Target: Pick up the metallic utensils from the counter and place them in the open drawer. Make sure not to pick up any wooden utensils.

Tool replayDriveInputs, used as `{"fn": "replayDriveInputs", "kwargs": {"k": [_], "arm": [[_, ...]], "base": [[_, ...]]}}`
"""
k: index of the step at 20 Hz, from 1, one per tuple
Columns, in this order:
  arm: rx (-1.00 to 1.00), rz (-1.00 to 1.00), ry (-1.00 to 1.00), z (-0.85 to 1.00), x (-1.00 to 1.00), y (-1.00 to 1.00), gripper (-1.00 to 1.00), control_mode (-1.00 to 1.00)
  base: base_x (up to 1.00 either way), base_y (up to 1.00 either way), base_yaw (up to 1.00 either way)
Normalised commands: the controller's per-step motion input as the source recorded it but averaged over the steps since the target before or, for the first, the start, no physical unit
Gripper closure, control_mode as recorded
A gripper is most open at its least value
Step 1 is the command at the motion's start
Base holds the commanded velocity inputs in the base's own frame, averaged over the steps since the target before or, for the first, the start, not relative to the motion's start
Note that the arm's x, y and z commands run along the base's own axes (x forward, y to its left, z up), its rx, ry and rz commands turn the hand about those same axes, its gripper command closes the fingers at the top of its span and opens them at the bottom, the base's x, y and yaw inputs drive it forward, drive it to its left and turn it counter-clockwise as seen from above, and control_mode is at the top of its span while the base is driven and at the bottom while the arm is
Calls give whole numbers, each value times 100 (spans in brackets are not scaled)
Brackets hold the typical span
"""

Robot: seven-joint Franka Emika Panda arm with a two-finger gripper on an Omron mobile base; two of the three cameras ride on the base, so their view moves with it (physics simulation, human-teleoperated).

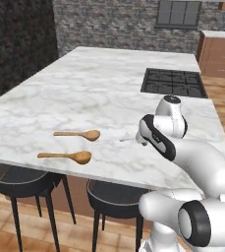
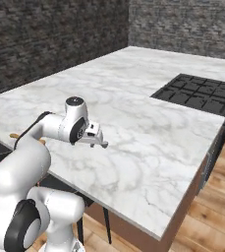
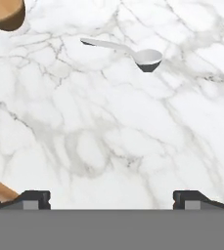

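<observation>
A silver-grey metal spoon (image 3: 125,51) lies flat on the white marble counter (image 3: 108,127), its bowl toward the right of the hand view; its handle (image 1: 127,140) pokes out beside my wrist. My gripper (image 3: 112,197) hovers above the counter, short of the spoon, open, with nothing between its fingertips (image 3: 33,197). In the right base view the gripper (image 2: 100,142) points down over the slab near its front edge. Two tan wooden spoons (image 1: 79,134) (image 1: 67,156) lie to the left. The dark-handled piece and the open drawer are out of view.
A black cooktop (image 1: 173,82) is set into the counter at the far right. Two dark stools (image 1: 20,179) (image 1: 114,199) stand under the front edge. One wooden spoon's bowl (image 3: 3,12) reaches into the hand view's top left corner.
</observation>
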Motion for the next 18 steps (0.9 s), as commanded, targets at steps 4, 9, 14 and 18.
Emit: {"fn": "replayDriveInputs", "kwargs": {"k": [4, 9, 14, 18], "arm": [[0, 0, 0, 0, 0, 0, -100, 100], [0, 0, 0, 0, 0, 0, -100, 100], [0, 0, 0, 0, 0, 0, -100, 100], [0, 0, 0, 0, 0, 0, -100, 100]], "base": [[66, 25, -20], [13, 25, -16], [0, 3, -2], [0, 0, 0]]}}
